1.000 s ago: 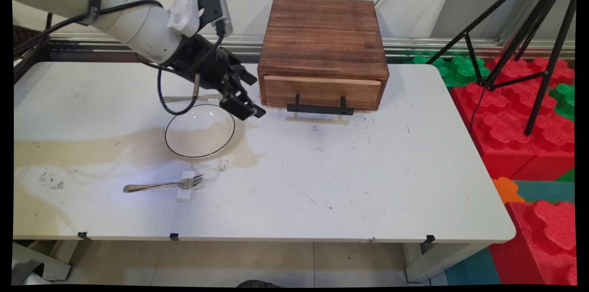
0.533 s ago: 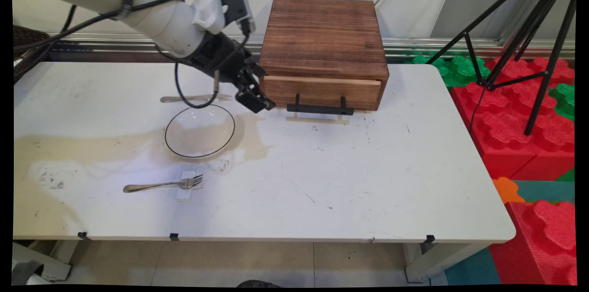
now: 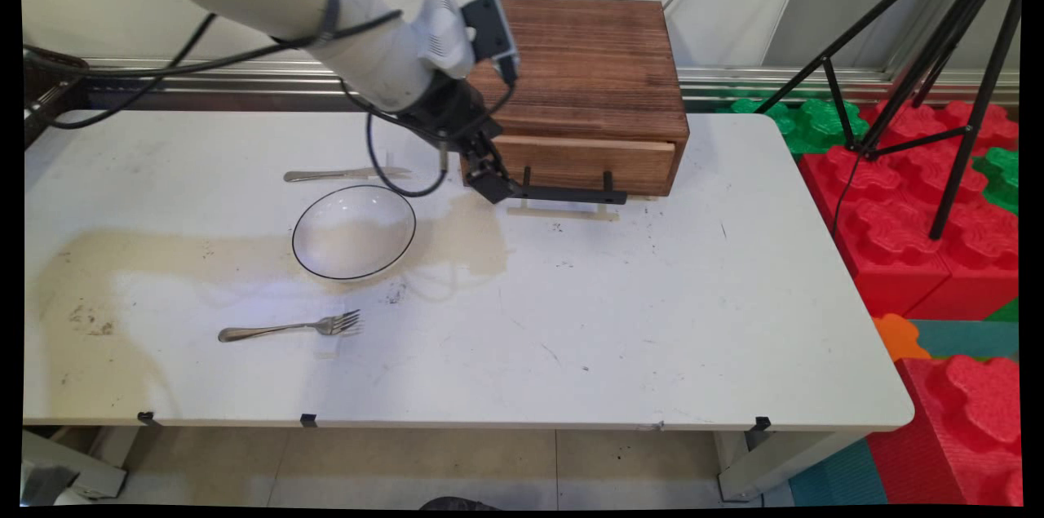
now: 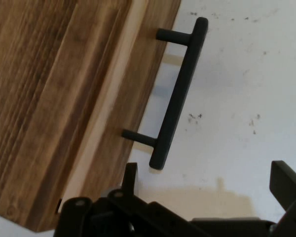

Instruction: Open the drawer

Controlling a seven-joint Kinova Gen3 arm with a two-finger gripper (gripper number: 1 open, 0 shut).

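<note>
the jaws [image 3: 495,187] hang low at the left end of the handle [image 3: 568,193] of the drawer [image 3: 571,161], which sits shut in the box [image 3: 572,77] at the desk's [image 3: 652,322] 12 o'clock; they are spread wide and hold nothing, one finger [image 4: 130,178] close to the handle's [image 4: 180,94] near end, the other [image 4: 286,180] out over bare desk. a bowl [image 3: 354,232] lies at the jaws' 8 o'clock, a knife [image 3: 347,174] at 9, a fork [image 3: 289,328] nearer the front edge. the arm's shadow looks tan on the white desk; a tripod [image 3: 913,53] and foam blocks [image 3: 938,200] stand at 3 o'clock.
</note>
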